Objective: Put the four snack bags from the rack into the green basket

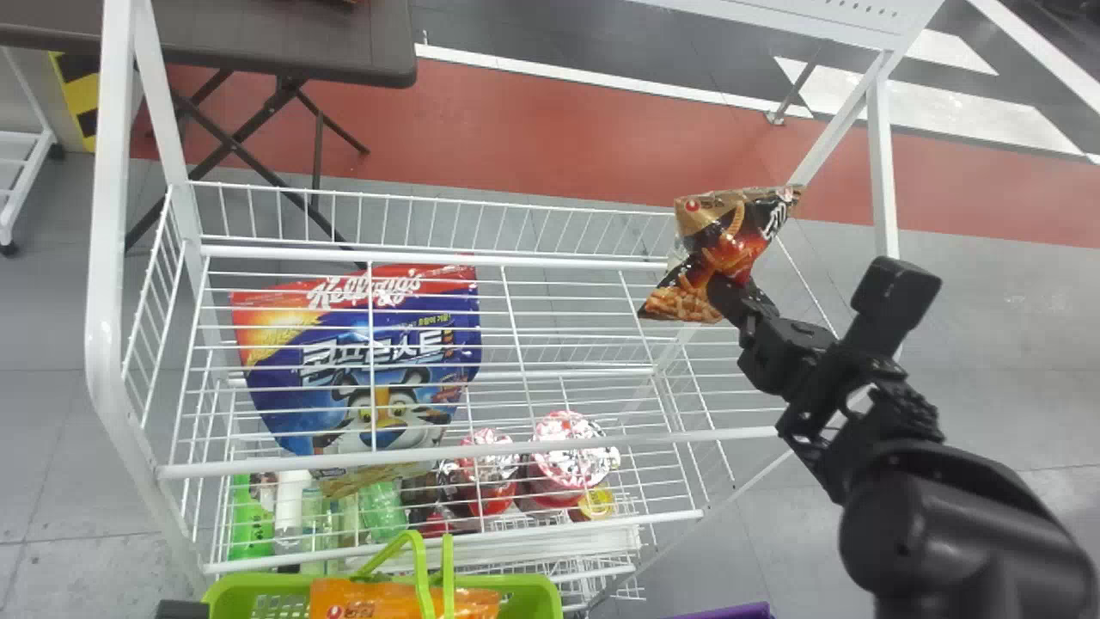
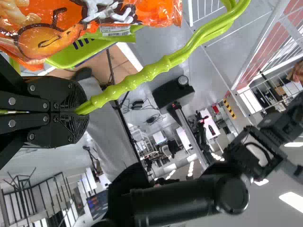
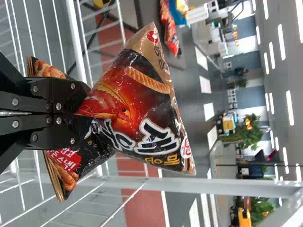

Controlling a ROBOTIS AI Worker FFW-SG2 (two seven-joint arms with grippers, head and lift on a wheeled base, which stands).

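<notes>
Right pincer (image 3: 79, 113) clamped tight on 1 black-and-red snack bag (image 3: 137, 109), up at the far right of the rack (image 1: 116, 258)! Left pincer (image 2: 81, 109) closed round the handle (image 2: 142, 75) of the green basket (image 1: 550, 593), near left, 1 orange bag (image 1: 344, 597) aboard. At least 1 looks home, then, 1 to deliver; blue pouch (image 1: 395, 344) racked, possibly next.

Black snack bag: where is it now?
In the head view, the bag is held by the right gripper, near the right end of the white rack.
</notes>
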